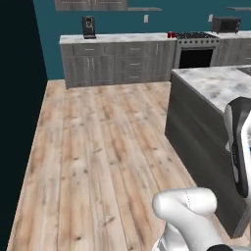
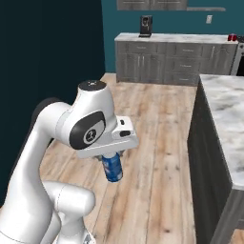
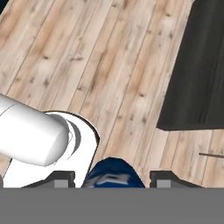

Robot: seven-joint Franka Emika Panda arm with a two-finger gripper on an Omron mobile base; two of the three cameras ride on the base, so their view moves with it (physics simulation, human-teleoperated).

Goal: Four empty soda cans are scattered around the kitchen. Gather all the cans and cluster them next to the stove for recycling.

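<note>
One blue can (image 2: pixel 113 167) clamped in claw (image 2: pixel 111 159), wide bare floor (image 2: pixel 157 143) beside island edge (image 2: pixel 198 138)

From behind the arm on its left, we look forward and down across the wooden floor (image 1: pixel 98 147) toward the far counter (image 1: pixel 115 38) at twelve o'clock, with the stove (image 1: pixel 196 49) at one o'clock and the island (image 1: pixel 215 83) close at three o'clock. From behind on the right, we face the same way, nearer the arm, sharing that floor (image 2: pixel 157 143), far counter (image 2: pixel 171 38) and island (image 2: pixel 228 124), with the coffee machine (image 2: pixel 146 25) at twelve o'clock. From the hand, we look steeply down at the floor (image 3: pixel 87 65), high above it, the island's dark side (image 3: pixel 197 70) at two o'clock.
</note>
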